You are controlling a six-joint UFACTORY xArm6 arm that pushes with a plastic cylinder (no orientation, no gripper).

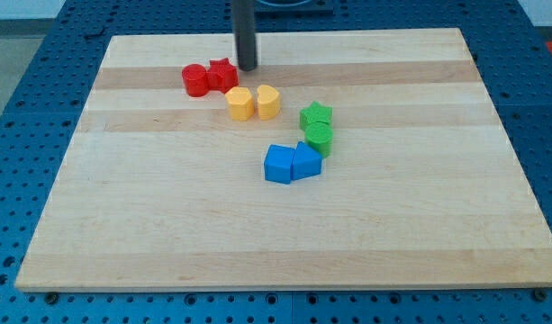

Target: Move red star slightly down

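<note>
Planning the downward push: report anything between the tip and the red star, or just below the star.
Nothing separates my tip from the red star. Below the star, the yellow blocks lie slightly toward the view's right, near its path.

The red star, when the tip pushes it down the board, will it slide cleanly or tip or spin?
The red star looks low and flat-bottomed, so it should slide, not tip. It touches the red round block on the view's left, which may drag along or turn it. My tip sits at its upper right, so an off-centre push could spin it toward the yellow blocks.
</note>
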